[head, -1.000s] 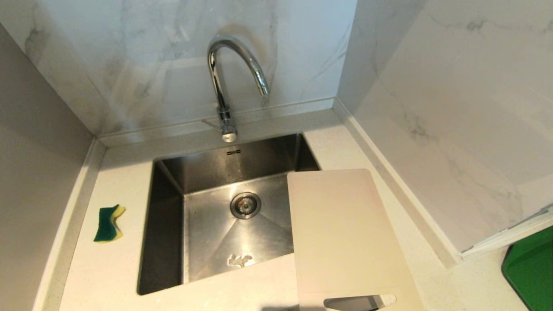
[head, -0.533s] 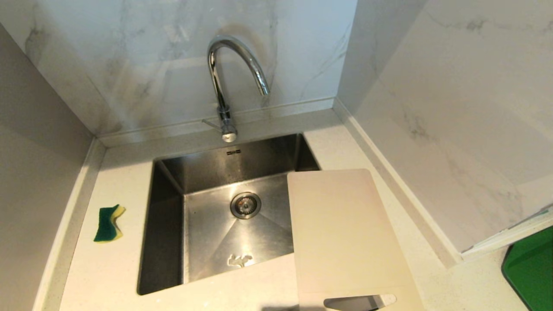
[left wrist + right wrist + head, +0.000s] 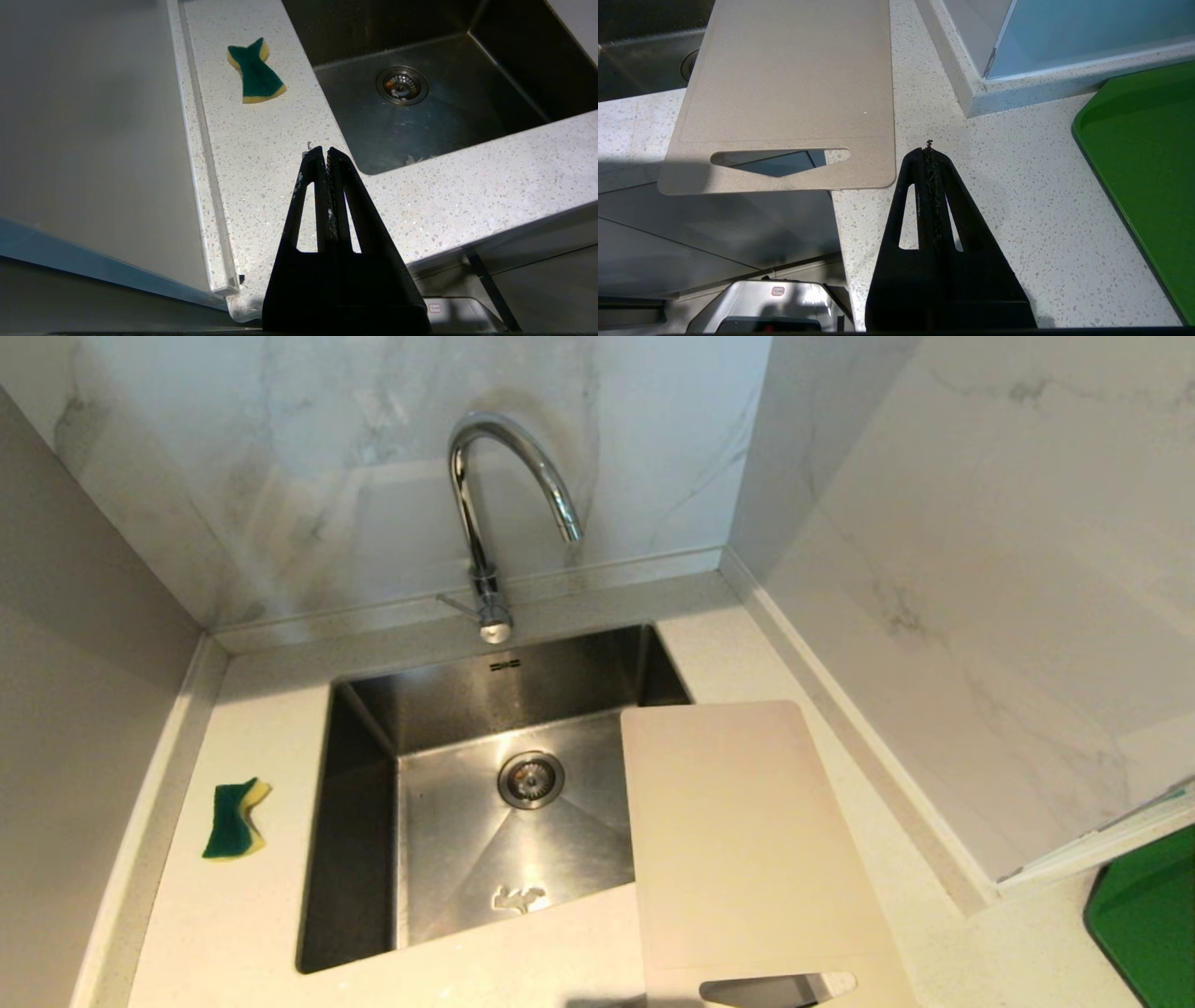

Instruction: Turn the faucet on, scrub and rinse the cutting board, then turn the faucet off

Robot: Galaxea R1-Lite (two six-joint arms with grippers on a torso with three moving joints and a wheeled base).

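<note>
The chrome gooseneck faucet [image 3: 485, 504] stands behind the steel sink [image 3: 364, 821], its thin lever at the base pointing left; no water runs. The cream-white cutting board [image 3: 747, 840] lies flat on the counter right of the sink, overlapping the sink's right edge, with its handle slot [image 3: 780, 162] hanging past the counter's front edge. Neither arm shows in the head view. My left gripper [image 3: 325, 150] is shut and empty, hovering over the counter's front left. My right gripper [image 3: 928, 150] is shut and empty, just right of the board's [image 3: 794, 84] handle end.
A green-and-yellow sponge [image 3: 233, 819] lies on the counter left of the sink, also seen as the sponge [image 3: 256, 72] ahead of my left gripper. A green tray [image 3: 1148, 163] sits at the far right. Marble walls enclose the counter behind and on the right, a plain grey panel on the left.
</note>
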